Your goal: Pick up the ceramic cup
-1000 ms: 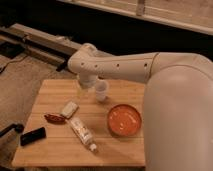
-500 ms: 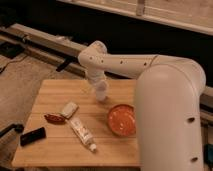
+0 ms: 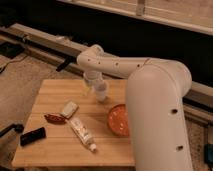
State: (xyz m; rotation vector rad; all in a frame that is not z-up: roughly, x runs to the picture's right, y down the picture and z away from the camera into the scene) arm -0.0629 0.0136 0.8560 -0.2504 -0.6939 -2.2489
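Observation:
The ceramic cup (image 3: 102, 92) is small and white. It is on the far middle part of the wooden table (image 3: 55, 150) and looks upright. My gripper (image 3: 92, 85) hangs down from the white arm's wrist (image 3: 93, 59), right at the cup's upper left side and touching or nearly touching it. I cannot tell whether the cup rests on the table or is lifted a little. The big white arm reaches in from the lower right and hides the table's right side.
A shallow orange bowl (image 3: 118, 121) sits right of centre, partly behind the arm. A white tube (image 3: 82, 134), a red packet (image 3: 54, 118), a small pale packet (image 3: 69, 108) and a black object (image 3: 33, 136) lie on the left half. A rail runs behind the table.
The arm has swung so that less of it fills the right of the view. The wrist came down slightly toward the cup, and the cup still looks upright.

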